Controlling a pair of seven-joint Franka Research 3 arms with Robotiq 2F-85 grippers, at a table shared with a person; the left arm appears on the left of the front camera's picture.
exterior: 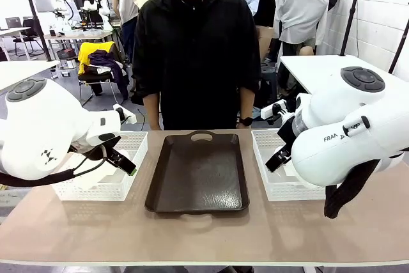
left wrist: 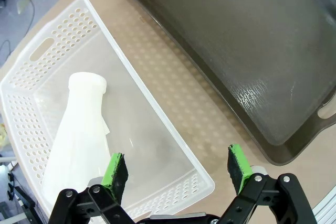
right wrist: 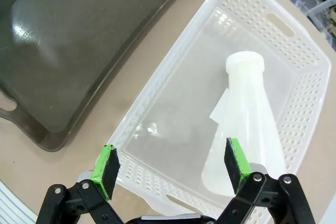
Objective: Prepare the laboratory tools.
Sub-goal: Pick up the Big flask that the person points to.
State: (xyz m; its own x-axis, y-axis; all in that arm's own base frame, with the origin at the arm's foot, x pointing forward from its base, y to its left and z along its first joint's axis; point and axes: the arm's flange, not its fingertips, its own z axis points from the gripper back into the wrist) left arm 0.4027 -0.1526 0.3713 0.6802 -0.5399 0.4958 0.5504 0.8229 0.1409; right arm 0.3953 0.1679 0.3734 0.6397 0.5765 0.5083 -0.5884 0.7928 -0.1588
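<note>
Right, you've got:
1. Translucent frosted-white plastic conical flask [left wrist: 79, 135] lies on its side in L white perforated plastic basket [left wrist: 31, 82], neck toward the handle-slot end.
2. Second frosted-white conical flask [right wrist: 244, 124] lies likewise in R white perforated basket [right wrist: 310, 87].
3. L gripper [left wrist: 178, 166] & R gripper [right wrist: 170, 163] hang tilted above their baskets' near walls, fingers spread, empty.
4. Dark brown rectangular tray [exterior: 197, 174] sits btwn baskets.
</note>
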